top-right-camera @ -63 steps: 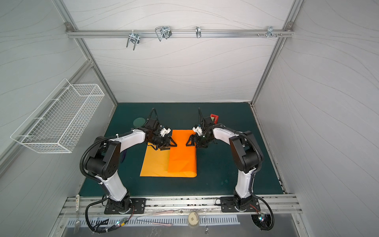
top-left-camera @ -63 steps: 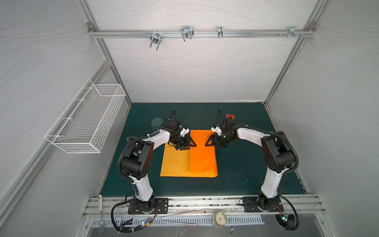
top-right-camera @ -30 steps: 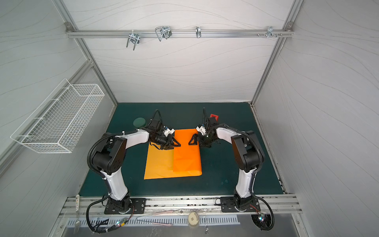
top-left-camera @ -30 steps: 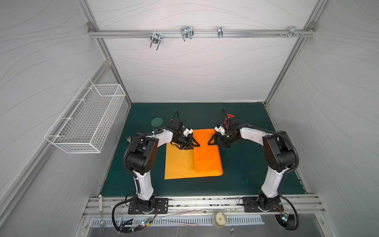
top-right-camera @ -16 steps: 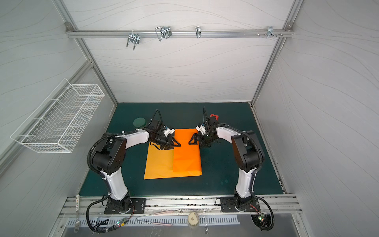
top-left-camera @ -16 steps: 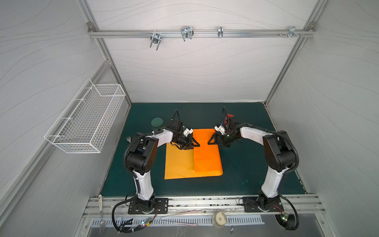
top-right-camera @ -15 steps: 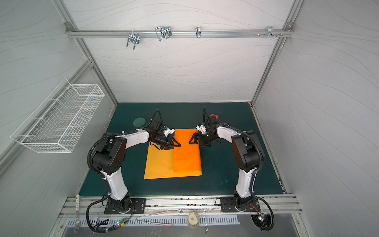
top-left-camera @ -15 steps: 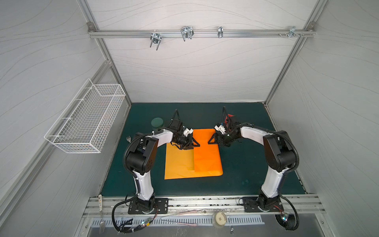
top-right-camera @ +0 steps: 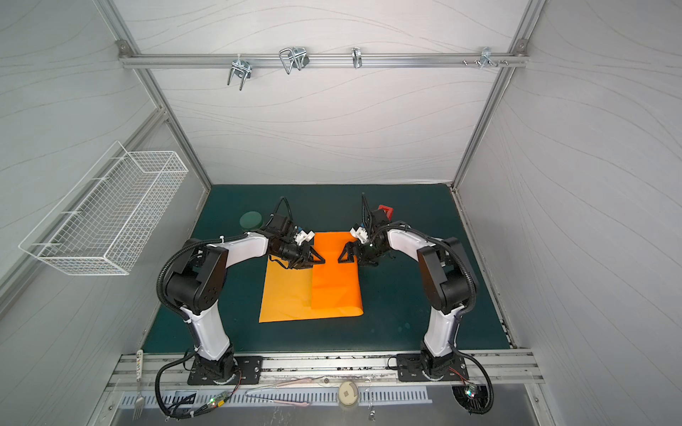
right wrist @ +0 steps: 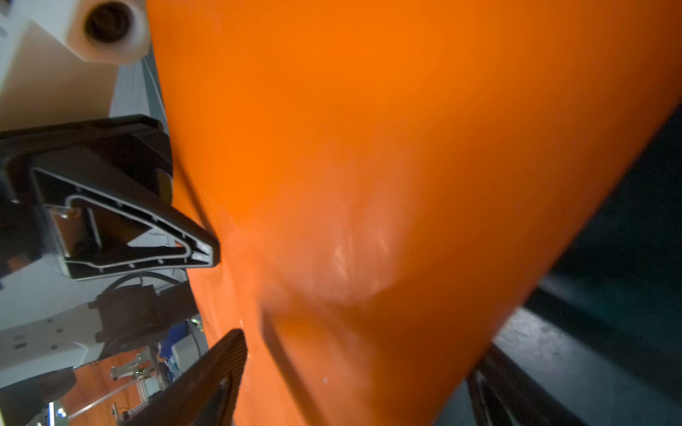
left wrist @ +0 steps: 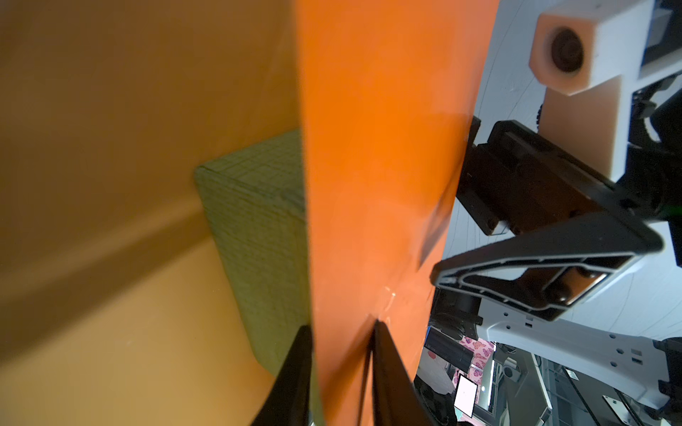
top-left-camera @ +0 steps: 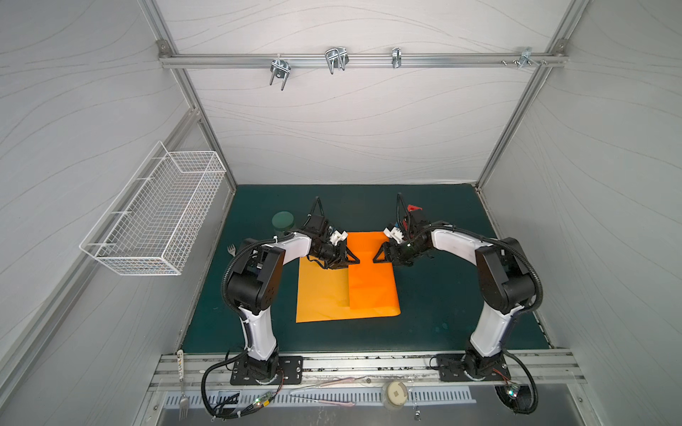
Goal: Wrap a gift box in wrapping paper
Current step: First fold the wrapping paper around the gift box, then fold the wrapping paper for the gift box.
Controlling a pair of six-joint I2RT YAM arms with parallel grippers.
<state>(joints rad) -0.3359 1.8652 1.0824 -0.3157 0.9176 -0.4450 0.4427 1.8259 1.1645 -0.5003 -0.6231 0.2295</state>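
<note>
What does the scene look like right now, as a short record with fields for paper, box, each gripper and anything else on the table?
paper: wrapping paper, orange, one flap folded over the box
box: gift box, yellow-green, mostly hidden under that flap
left: left gripper pinching the flap's edge
right: right gripper open, jaws wide around the fold
other: red tape dispenser beyond the right gripper

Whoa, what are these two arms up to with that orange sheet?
They're wrapping a present. The wrapping paper lies on the green mat, one side folded over the gift box, which shows only from the left wrist camera, tucked under the flap. The left gripper pinches the flap's free edge at its far end. The right gripper faces it, jaws wide open astride the folded side, not clamped on anything I can see.
</note>
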